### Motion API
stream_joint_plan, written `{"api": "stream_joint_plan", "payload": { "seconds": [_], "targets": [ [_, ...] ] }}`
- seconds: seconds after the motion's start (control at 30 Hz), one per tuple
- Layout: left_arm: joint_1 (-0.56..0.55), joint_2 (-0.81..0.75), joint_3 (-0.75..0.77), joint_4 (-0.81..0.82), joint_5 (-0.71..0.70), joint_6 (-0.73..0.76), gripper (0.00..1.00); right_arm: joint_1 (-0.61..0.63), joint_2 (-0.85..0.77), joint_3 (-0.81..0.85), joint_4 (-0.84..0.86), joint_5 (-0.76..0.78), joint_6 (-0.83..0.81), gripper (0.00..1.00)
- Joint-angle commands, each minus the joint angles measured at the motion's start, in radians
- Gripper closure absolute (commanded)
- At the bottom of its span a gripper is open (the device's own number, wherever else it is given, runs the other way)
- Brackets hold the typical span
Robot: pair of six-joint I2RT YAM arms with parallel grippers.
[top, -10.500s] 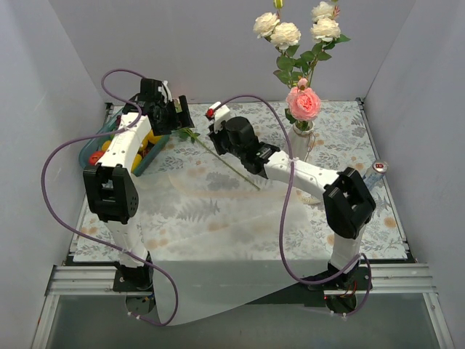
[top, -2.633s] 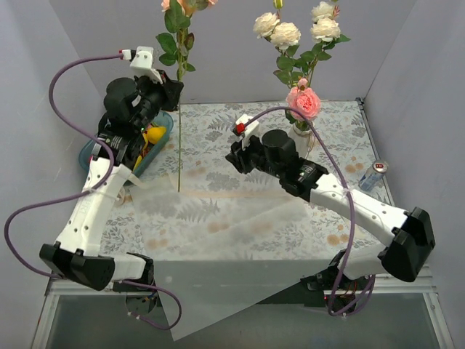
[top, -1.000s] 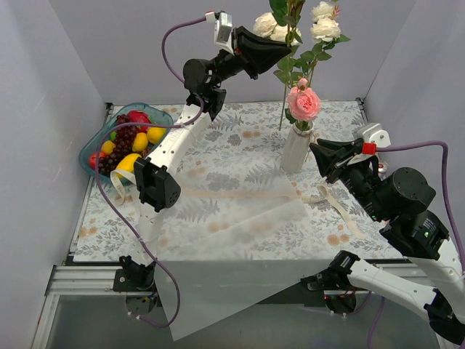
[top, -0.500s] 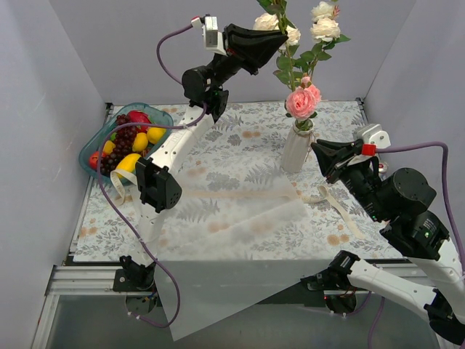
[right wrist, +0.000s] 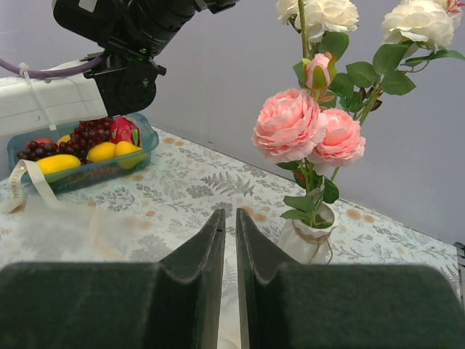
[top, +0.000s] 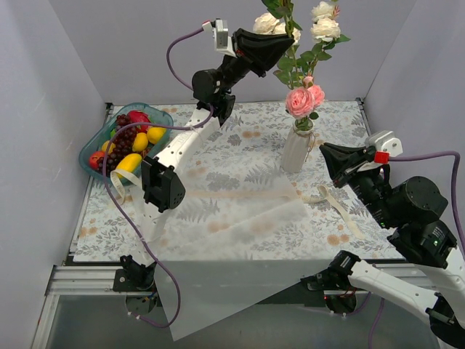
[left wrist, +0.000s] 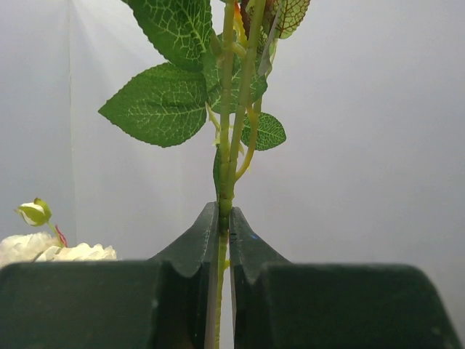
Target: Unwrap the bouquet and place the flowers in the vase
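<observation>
1. L fingers (left wrist: 222, 218) were clenched on a green rose stem (left wrist: 227, 138), pinching it just below the leaves. Arm was reaching high at the back, above the vase (top: 294, 149).
2. Vase stood upright at the back-right of the bench (top: 232, 156), w/ pink roses (top: 303, 100) and cream ones (top: 325, 27) already in it. Held stem ran down in amongst them; couldn't tell if its foot was in the neck.
3. R fingers (right wrist: 227, 218) were nearly together, just a thin slit, nothing in it. They hovered near the vase's right side, pointing at it, not touching.
4. Wrap paper (top: 240, 225) lay flat on the near bench, ribbon (top: 340, 212) loose to its right. Unwrapping looked done, task prob. well along.
5. Step in hand, I'd say: feeding this stem into the vase. To do it well: hold the stem vertical, line its foot over the narrow neck, lower slow & straight.
6. Neck was crowded, so leaves could snag on the other stems, and a sideways push could tip the small vase. R arm looked well placed to steady it if needed.
7. Best to release only once the stem sits deep enough to stand w/ the rest, then lift the L fingers straight up, clear of the blooms.
</observation>
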Motion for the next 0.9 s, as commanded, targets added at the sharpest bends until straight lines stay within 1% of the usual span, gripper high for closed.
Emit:
{"api": "stream_joint_plan", "payload": {
  "seconds": [0.0, 0.23, 0.3, 0.33, 0.5, 0.73, 0.87],
  "targets": [
    [-0.018, -0.016, 0.015, -0.024, -0.038, -0.009, 1.00, 0.001, -0.020, 0.000, 0.019, 0.029, -0.020, 0.82],
    [-0.017, -0.048, -0.086, -0.099, -0.030, 0.019, 1.00, 0.001, -0.026, -0.007, 0.023, 0.049, -0.034, 0.83],
    [-0.017, -0.053, -0.126, -0.125, -0.026, 0.063, 1.00, 0.001, -0.030, -0.009, 0.026, 0.050, -0.040, 0.83],
    [-0.018, -0.050, -0.132, -0.172, -0.032, 0.079, 1.00, 0.000, -0.030, -0.010, 0.028, 0.053, -0.043, 0.83],
    [-0.014, -0.010, -0.154, -0.263, -0.003, 0.188, 1.00, 0.001, -0.034, -0.023, 0.039, 0.061, -0.053, 0.84],
    [-0.020, -0.002, -0.174, -0.301, 0.030, 0.166, 1.00, 0.001, -0.019, -0.032, 0.043, 0.079, -0.062, 0.84],
    [-0.046, -0.002, -0.184, -0.317, 0.063, 0.166, 1.00, 0.001, -0.008, -0.053, 0.054, 0.099, -0.063, 0.84]
  ]
}}
